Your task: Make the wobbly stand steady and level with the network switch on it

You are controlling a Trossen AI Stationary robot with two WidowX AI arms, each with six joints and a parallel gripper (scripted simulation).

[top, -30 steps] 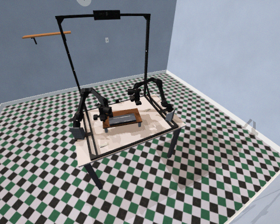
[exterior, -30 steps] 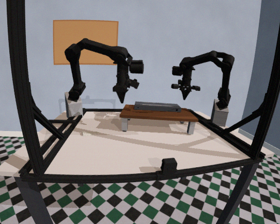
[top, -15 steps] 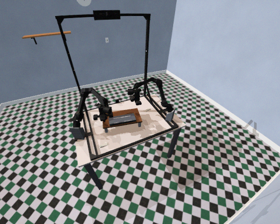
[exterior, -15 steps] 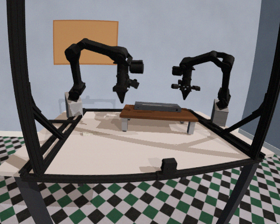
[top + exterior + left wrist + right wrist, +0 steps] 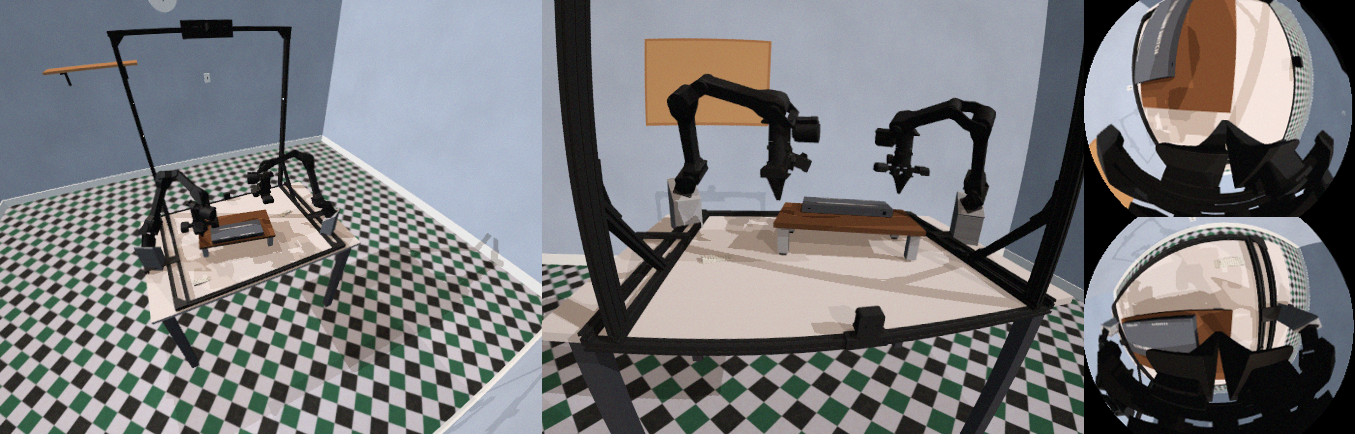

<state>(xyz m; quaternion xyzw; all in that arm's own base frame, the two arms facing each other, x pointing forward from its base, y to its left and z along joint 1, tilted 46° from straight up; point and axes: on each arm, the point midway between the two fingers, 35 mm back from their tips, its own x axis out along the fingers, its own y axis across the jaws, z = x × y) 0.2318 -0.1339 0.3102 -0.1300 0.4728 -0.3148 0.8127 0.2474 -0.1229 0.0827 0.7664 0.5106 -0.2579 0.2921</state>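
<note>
we suspect uneven support could rock the brown flat-topped stand [image 5: 245, 217] [image 5: 847, 223] [image 5: 1210, 58] [image 5: 1223, 318], sliding the grey box-shaped network switch [image 5: 237, 231] [image 5: 847, 206] [image 5: 1157, 48] [image 5: 1161, 333]; black left gripper [image 5: 268, 199] [image 5: 778, 197] [image 5: 1225, 122], black right gripper [image 5: 200, 232] [image 5: 899, 191] [image 5: 1219, 333]: fingers together, empty.

the left arm [image 5: 311, 172] [image 5: 737, 95] and right arm [image 5: 158, 202] [image 5: 980, 145] arch, left fingers [image 5: 260, 194] [image 5: 778, 189] and right fingers [image 5: 199, 230] [image 5: 899, 187] pointing down, closed.

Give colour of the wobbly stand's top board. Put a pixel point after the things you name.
Reddish brown, wood-like: the stand's flat rectangular top board [image 5: 242, 217] [image 5: 847, 224] [image 5: 1212, 58] [image 5: 1221, 321]. Best in the exterior view.
</note>
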